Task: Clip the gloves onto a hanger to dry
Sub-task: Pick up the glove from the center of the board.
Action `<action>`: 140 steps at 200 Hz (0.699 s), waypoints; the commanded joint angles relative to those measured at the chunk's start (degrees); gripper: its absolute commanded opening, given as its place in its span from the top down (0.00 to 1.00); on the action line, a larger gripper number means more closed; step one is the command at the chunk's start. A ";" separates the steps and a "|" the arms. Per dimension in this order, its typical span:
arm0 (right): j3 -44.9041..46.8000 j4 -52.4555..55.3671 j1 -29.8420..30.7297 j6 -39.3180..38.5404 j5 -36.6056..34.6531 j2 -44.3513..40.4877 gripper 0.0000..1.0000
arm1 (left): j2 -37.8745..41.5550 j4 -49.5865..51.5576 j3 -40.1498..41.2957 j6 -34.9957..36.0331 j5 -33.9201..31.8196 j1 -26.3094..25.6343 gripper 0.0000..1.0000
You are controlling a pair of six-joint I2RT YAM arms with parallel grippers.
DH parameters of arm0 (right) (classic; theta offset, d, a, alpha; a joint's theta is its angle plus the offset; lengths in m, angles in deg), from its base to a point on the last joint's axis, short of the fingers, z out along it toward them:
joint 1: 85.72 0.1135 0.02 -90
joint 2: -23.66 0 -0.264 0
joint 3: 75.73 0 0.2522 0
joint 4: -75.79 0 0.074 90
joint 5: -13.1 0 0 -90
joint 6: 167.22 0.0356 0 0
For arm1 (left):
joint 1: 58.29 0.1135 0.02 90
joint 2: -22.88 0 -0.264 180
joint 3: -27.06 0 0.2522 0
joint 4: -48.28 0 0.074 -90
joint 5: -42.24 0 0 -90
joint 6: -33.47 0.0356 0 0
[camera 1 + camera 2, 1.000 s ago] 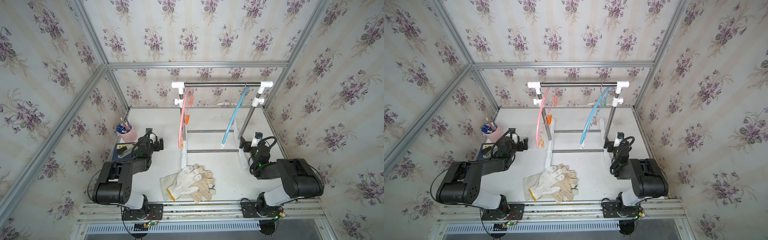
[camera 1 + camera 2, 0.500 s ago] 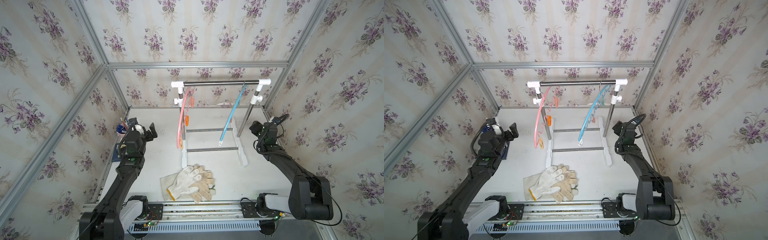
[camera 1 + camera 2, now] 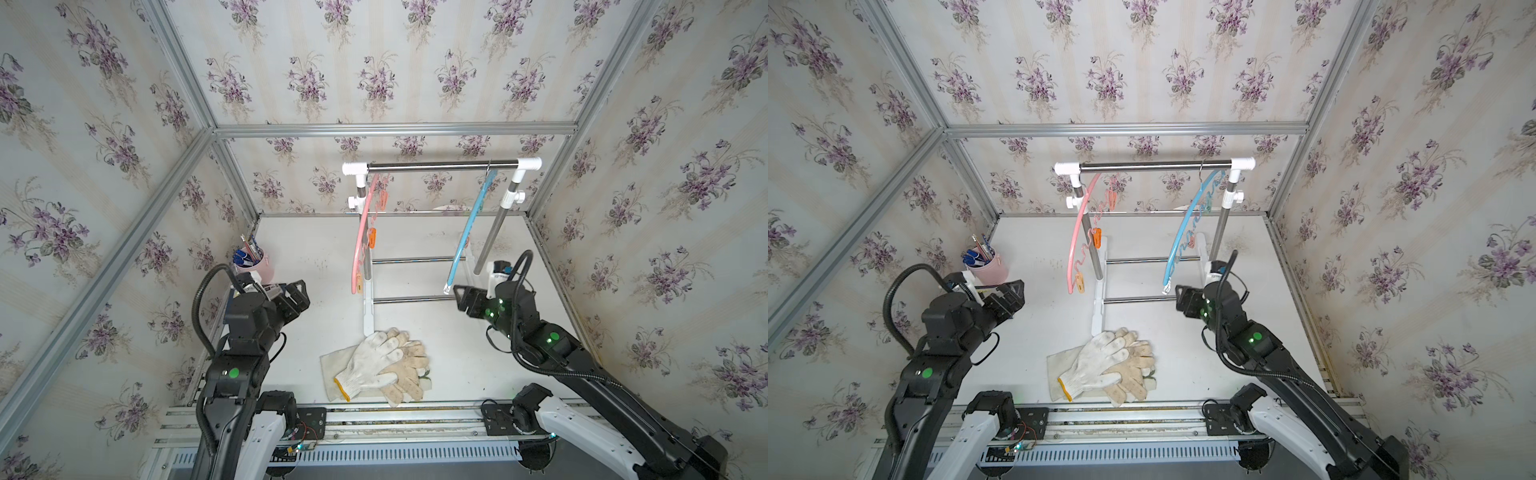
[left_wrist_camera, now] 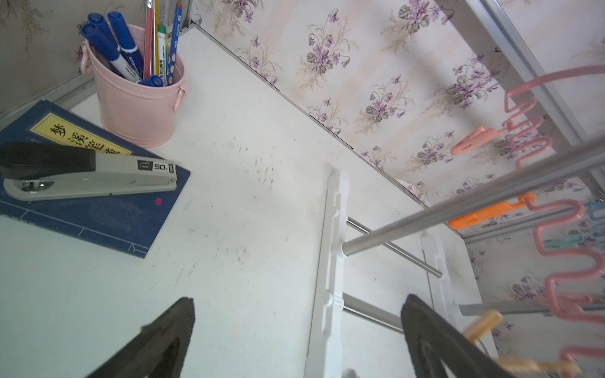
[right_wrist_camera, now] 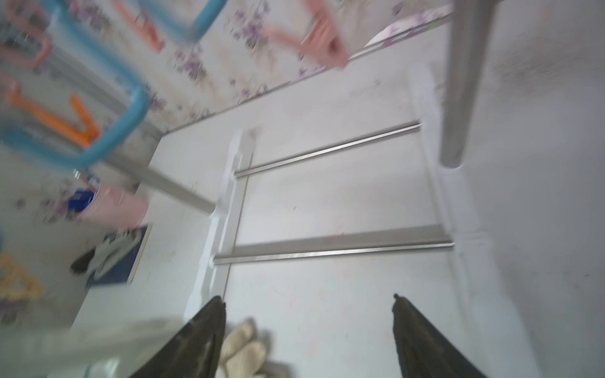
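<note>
Top view: pile of work gloves (image 3: 395, 361) at 6 o'clock on the white desk (image 3: 316, 257). White knitted glove with yellow cuff (image 3: 365, 368) lies uppermost, with beige knits (image 3: 409, 368) and an off-white canvas one (image 3: 330, 374) beneath. Judged light, limp and grippy; pinch one cuff edge so the rest hangs. Left jaws spread wide, empty. Right jaws parted, empty. Both are clear of the pile. Pink metal bucket (image 4: 137, 108) at 10 o'clock holds blue markers (image 4: 111, 49) and pencils.

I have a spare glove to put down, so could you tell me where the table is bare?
Bare table lies between the cup and the rack, and from the gloves to its right edge. Crowded: the cup's corner, with book and stapler.
</note>
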 commanded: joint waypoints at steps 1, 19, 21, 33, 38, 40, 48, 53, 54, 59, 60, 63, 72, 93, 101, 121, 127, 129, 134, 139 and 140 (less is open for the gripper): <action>0.91 9.79 10.14 1.44 -6.93 -2.12 0.21 | 3.55 12.53 -2.10 -0.78 0.73 -0.21 0.00; 1.63 9.79 19.20 1.96 -7.30 -3.26 0.24 | 5.98 16.99 -3.54 -2.62 -1.28 -0.22 0.00; 1.74 9.55 20.19 1.89 -7.05 -3.33 0.25 | 6.22 17.33 -3.61 -2.86 -1.62 -0.21 0.00; 1.64 7.70 25.18 1.86 -5.20 -2.28 0.26 | 7.71 19.10 -4.15 -4.38 -2.79 -0.21 0.00; 1.44 7.09 26.84 1.77 -4.37 -1.42 0.26 | 8.14 19.81 -4.40 -4.88 -3.45 -0.25 0.00; 1.40 6.86 27.55 1.71 -4.05 -0.96 0.26 | 8.30 20.12 -4.50 -5.16 -3.77 -0.26 0.00; 0.99 5.98 29.96 1.04 -3.06 0.93 0.28 | 8.81 21.91 -5.20 -6.05 -5.15 -0.21 0.00; 0.79 5.71 31.58 0.71 -2.90 2.14 0.29 | 9.05 23.05 -5.80 -6.19 -5.77 -0.21 0.00; 0.78 5.61 31.90 0.61 -2.91 2.47 0.29 | 9.07 23.25 -5.98 -6.23 -5.87 -0.21 0.00; 0.42 5.52 33.54 -0.10 -3.32 3.80 0.30 | 9.21 24.60 -6.68 -6.49 -6.37 -0.21 0.00; 0.38 5.52 33.89 -0.28 -3.47 4.04 0.30 | 9.19 24.86 -6.81 -6.60 -6.53 -0.21 0.00; 0.19 5.47 34.98 -0.73 -3.84 4.90 0.30 | 9.31 25.66 -7.25 -6.86 -6.90 -0.21 0.00; -0.29 5.19 37.90 -2.86 -5.23 7.25 0.30 | 9.60 27.94 -8.59 -7.28 -7.54 -0.21 0.00; -2.55 4.07 42.98 -9.68 -8.08 12.22 0.30 | 10.74 31.41 -11.54 -7.27 -7.78 -0.20 0.00; -3.59 3.19 43.72 -12.80 -7.37 13.93 0.30 | 11.22 32.37 -12.43 -7.02 -7.87 -0.21 0.00; -6.96 0.92 44.26 -19.89 -4.00 18.39 0.30 | 12.18 35.04 -14.05 -6.86 -9.19 -0.21 0.00; -8.16 0.39 44.27 -21.78 -2.87 19.98 0.30 | 12.36 35.66 -14.22 -6.87 -9.52 -0.21 0.00; -8.58 0.22 44.35 -22.33 -2.56 20.59 0.30 | 12.45 35.90 -14.30 -6.95 -9.61 -0.21 0.00; -9.68 0.15 44.43 -23.64 -1.68 22.16 0.30 | 12.64 36.50 -14.45 -7.19 -9.90 -0.21 0.00; -10.96 0.14 44.52 -25.06 -0.87 23.93 0.32 | 12.90 36.97 -14.59 -7.35 -10.02 -0.21 0.00; -11.24 0.15 44.56 -25.32 -0.75 24.30 0.32 | 12.93 37.06 -14.59 -7.43 -10.06 -0.21 0.00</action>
